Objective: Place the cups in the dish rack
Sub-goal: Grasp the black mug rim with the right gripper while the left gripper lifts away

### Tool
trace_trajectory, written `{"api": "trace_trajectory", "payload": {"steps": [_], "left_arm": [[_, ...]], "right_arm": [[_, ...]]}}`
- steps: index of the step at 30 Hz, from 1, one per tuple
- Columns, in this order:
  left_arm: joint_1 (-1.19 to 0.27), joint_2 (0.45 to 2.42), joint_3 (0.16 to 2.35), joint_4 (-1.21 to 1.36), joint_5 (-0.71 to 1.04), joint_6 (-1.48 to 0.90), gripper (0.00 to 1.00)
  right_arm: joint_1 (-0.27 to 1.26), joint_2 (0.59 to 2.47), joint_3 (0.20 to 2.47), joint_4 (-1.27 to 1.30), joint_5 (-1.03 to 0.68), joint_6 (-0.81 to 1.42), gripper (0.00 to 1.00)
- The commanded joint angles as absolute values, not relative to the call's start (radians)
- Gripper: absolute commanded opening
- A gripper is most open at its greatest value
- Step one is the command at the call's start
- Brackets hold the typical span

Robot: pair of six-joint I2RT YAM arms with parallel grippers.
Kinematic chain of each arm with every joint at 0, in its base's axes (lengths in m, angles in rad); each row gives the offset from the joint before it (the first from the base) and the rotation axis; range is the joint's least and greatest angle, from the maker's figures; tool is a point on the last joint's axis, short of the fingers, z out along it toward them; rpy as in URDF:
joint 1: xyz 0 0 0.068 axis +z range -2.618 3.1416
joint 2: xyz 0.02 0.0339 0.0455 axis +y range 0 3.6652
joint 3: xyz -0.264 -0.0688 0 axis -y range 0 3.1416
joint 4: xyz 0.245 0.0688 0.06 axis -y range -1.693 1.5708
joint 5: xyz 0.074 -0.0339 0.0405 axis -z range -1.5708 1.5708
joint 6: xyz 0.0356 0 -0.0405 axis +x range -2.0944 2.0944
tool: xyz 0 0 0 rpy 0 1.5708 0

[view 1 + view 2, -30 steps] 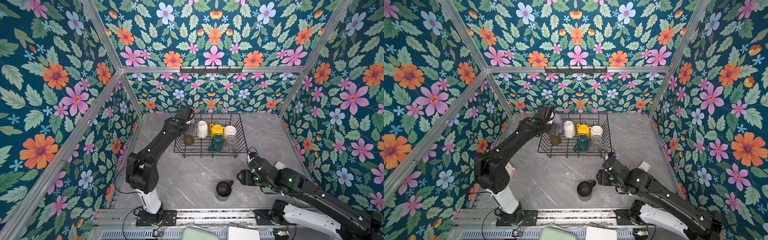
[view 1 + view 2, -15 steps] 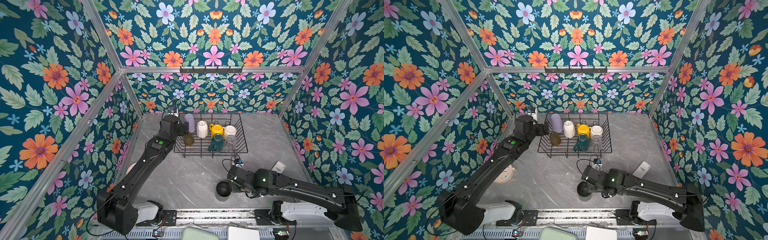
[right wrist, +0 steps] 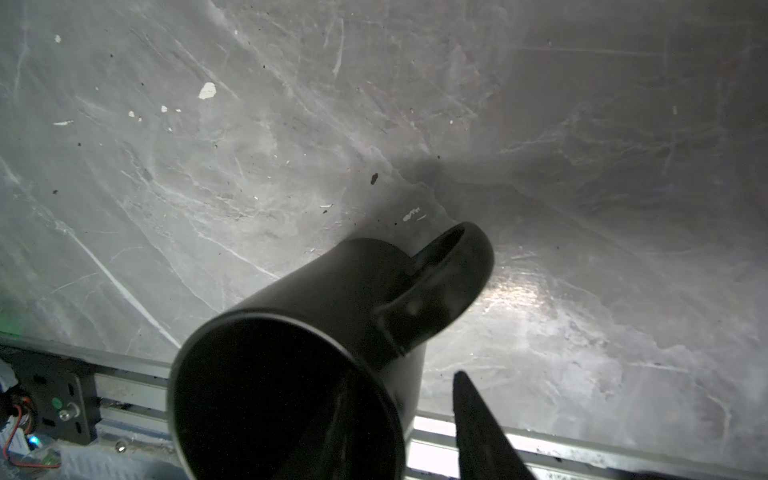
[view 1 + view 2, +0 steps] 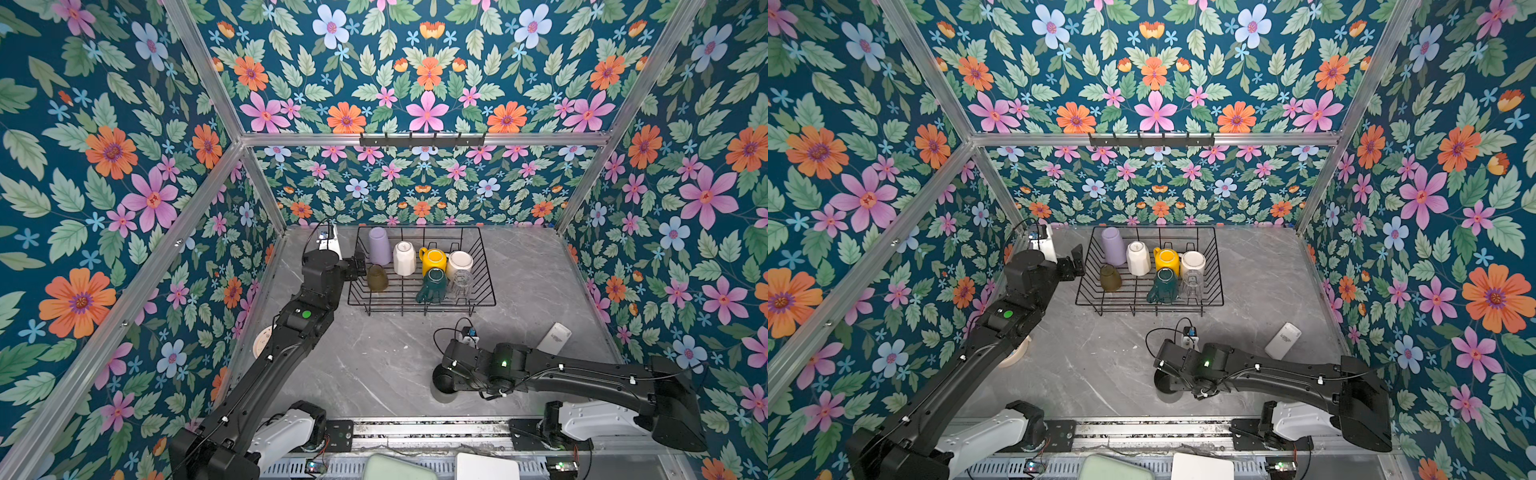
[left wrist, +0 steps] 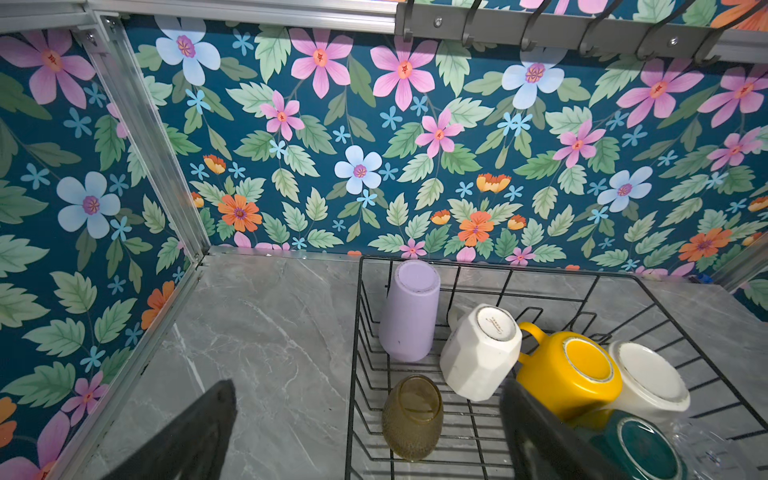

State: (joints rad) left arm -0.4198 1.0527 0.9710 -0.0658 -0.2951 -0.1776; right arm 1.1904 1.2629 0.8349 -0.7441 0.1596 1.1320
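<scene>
The black wire dish rack holds a lilac tumbler, a white mug, a yellow mug, another white mug, an amber glass, a dark-green mug and a clear glass. My left gripper hangs open and empty just outside the rack's left side. A black mug stands upright on the table near the front. My right gripper straddles its wall beside the handle. The outer finger stands a little off the wall. The other finger is hidden inside the mug.
A round white clock lies partly under the left arm by the left wall. A flat white device lies at the right. A black hook rail runs along the back wall. The metal base rail borders the front edge.
My left gripper pulled back from the lilac tumbler to outside the rack's left side. My right gripper moved left and down onto the black mug, its jaws narrowing.
</scene>
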Motion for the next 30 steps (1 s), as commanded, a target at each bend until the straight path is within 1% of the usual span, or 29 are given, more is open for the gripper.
{"api": "trace_trajectory", "payload": {"steps": [1,11,17,24,25,27,30], "left_arm": [[-0.418,1.035,0.960,-0.041,-0.299,-0.196,1.00],[-0.416,1.003,0.945,-0.049,-0.287,-0.216,1.00],[-0.417,0.997,0.946,-0.051,-0.291,-0.217,1.00],[-0.415,0.998,0.945,-0.055,-0.281,-0.222,1.00],[-0.414,0.998,0.943,-0.055,-0.281,-0.224,1.00],[-0.414,0.998,0.943,-0.054,-0.281,-0.227,1.00],[-0.413,1.000,0.941,-0.048,-0.270,-0.235,1.00]], "right_arm": [[1.192,1.284,0.834,-0.729,0.174,1.158,0.38],[1.192,1.341,0.844,-0.711,0.192,1.153,0.32],[1.192,1.380,0.863,-0.716,0.193,1.138,0.25],[1.183,1.391,0.875,-0.730,0.196,1.118,0.15],[1.180,1.388,0.879,-0.736,0.197,1.113,0.11],[1.174,1.379,0.879,-0.741,0.199,1.107,0.00],[1.164,1.363,0.875,-0.750,0.199,1.099,0.00]]}}
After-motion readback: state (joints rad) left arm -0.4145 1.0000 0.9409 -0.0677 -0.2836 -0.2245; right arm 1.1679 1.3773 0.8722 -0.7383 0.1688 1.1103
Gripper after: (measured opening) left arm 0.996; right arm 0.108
